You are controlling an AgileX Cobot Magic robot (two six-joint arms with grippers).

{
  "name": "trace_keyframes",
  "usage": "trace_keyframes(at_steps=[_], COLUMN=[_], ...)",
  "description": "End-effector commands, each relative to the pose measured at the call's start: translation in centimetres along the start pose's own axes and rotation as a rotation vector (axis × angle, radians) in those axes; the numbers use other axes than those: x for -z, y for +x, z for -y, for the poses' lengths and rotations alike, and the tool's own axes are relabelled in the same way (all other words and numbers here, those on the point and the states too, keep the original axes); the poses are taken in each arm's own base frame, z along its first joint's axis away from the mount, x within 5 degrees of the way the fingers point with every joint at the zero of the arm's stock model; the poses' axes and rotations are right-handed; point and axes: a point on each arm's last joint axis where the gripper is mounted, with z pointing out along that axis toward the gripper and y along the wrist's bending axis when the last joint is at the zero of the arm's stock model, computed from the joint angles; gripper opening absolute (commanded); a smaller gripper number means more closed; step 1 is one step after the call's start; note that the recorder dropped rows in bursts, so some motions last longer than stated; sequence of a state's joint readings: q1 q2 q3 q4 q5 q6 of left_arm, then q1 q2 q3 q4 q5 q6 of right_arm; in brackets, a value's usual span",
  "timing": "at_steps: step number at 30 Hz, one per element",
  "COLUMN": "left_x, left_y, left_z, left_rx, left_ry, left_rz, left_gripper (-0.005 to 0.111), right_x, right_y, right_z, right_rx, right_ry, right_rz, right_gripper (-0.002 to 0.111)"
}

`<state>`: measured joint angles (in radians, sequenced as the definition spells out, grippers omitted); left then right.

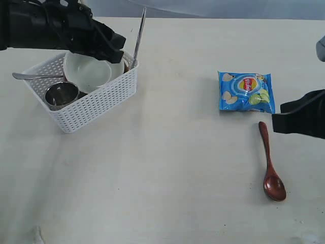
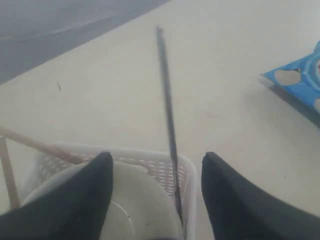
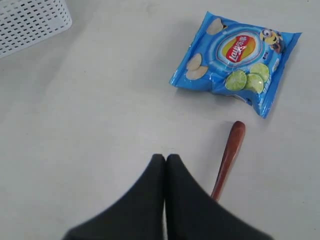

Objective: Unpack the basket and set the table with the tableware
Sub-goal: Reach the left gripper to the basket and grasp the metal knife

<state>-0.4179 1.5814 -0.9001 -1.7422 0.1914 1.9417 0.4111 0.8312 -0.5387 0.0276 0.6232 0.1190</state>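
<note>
The white basket (image 1: 96,107) stands at the back left of the table (image 1: 167,168). In it are a pale bowl (image 1: 89,71), a steel cup (image 1: 62,94), a steel handle (image 1: 30,77) poking over the left rim, and a long steel utensil (image 1: 138,35) leaning upright in the far corner. My left gripper (image 1: 114,48) hovers over the bowl, open. In the left wrist view the bowl (image 2: 135,210) and the steel utensil (image 2: 167,110) lie between the spread fingers (image 2: 95,190), untouched, with the chopsticks (image 2: 35,145) beside them. The wooden spoon (image 1: 270,165) lies on the table at right. My right gripper (image 3: 165,157) is shut and empty beside its handle (image 3: 230,150).
A blue chips bag (image 1: 247,91) lies just beyond the spoon's handle, also seen in the right wrist view as the bag (image 3: 235,60). The basket's corner (image 3: 30,20) shows far from the right gripper. Bare tabletop spreads between basket and spoon.
</note>
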Motion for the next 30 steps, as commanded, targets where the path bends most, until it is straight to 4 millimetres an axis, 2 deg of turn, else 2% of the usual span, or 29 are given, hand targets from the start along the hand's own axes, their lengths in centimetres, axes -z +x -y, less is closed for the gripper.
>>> trace_keyframes(at_steps=[1,7,21,30], left_x=[-1.4,-2.4,-6.6,-8.0], left_y=[-0.3,-0.8,-1.7,-1.9], left_z=[0.3,0.8,-0.3,-0.6], left_rx=[-0.11,-0.124,-0.118,-0.116], left_ry=[0.057,0.134,0.121,0.122], left_rz=[0.012,0.045,0.04,0.042], left_gripper=[0.052,0.052,0.052,0.052], right_x=[0.1,0.1,0.1,0.1], right_y=[0.2,0.3,0.3,0.3], right_z=[0.0,0.0,0.0,0.0], right_rx=[0.013,0.013,0.013,0.013], right_ry=[0.005,0.006,0.006,0.006], right_rz=[-0.04,-0.044,-0.044,-0.044], right_gripper=[-0.001,-0.001,-0.001,-0.001])
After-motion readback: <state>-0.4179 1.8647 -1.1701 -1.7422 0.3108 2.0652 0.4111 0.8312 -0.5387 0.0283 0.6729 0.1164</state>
